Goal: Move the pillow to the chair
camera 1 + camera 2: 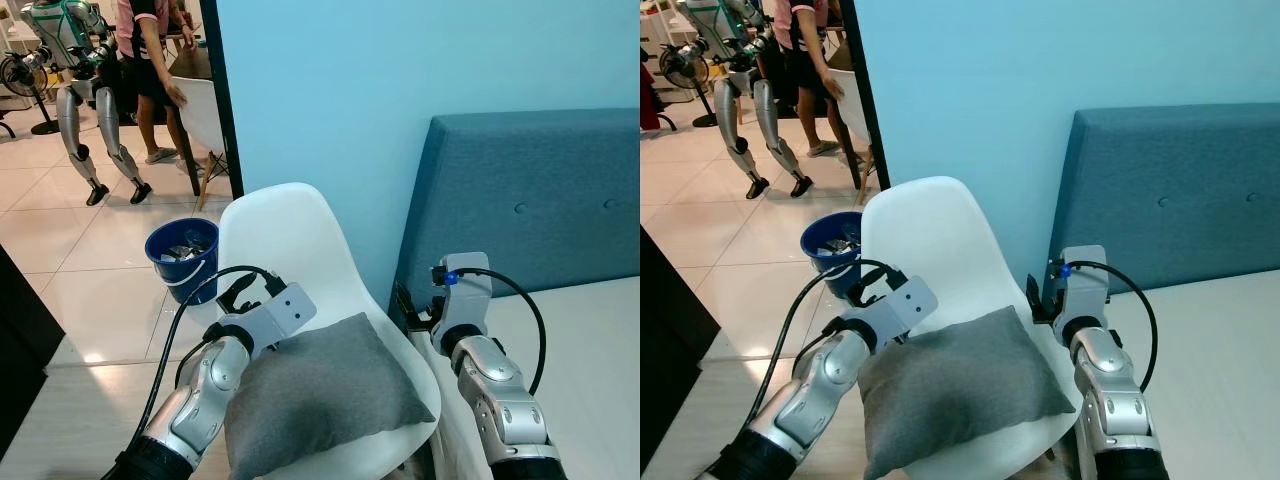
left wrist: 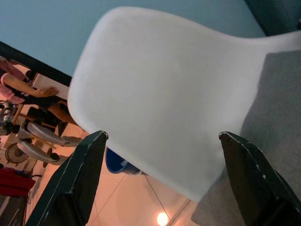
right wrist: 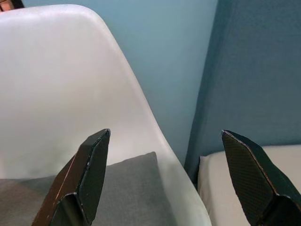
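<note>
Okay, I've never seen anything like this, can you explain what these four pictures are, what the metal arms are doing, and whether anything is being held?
This is a humanoid robot seen through its own cameras. The two wide pictures come from the two eyes of a camera on its head, looking down at its silver arms. The other two come from small cameras on its wrists, each looking out along that arm's two black fingers.

In front of it stands a white chair, next to a bed with a blue headboard. A grey pillow lies on the chair's seat. The left gripper is at one side of the pillow and the right gripper at the other; both are open and hold nothing.

Behind, on the tiled floor, are a blue bucket, another robot and a person.
</note>
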